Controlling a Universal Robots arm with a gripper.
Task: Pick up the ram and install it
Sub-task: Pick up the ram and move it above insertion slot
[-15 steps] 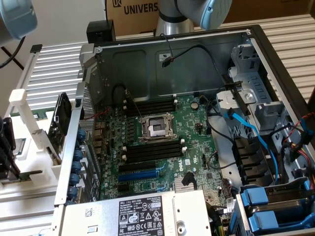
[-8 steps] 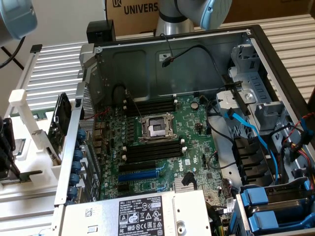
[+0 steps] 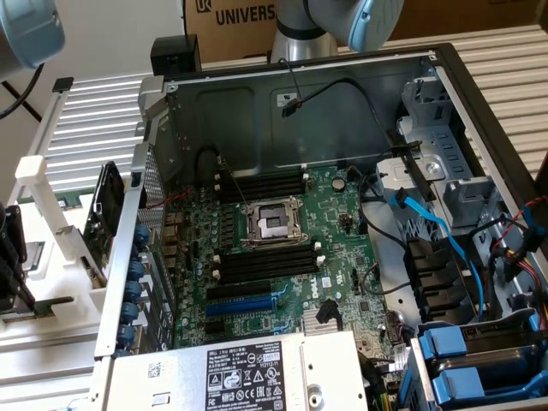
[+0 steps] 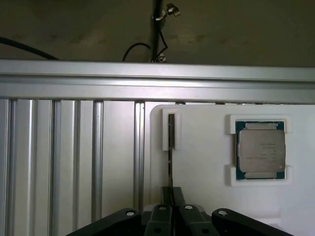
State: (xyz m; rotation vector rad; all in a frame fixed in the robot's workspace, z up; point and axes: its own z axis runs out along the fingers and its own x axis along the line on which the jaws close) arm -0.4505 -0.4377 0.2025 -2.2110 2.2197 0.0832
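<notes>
black gripper (image 4: 172, 195) clamped on thin, edge-on ram stick (image 4: 171, 147) in white holder (image 4: 166, 129); likely light, stiff, fragile, best gripped by its flat sides.

Ribbed matt metal table (image 4: 49, 167), smooth plastic tray (image 4: 206, 196)

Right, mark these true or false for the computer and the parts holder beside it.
1. The memory stick is already fitted in the computer. False: it stands on edge in a white holder, in line with the gripper.
2. A processor chip lies in that same holder. True.
3. The case is closed up. False: it is open, with the motherboard in plain sight.
4. The long black slots on the motherboard look empty. True.
5. The flat cables beside the motherboard are yellow. False: they are blue.
</notes>
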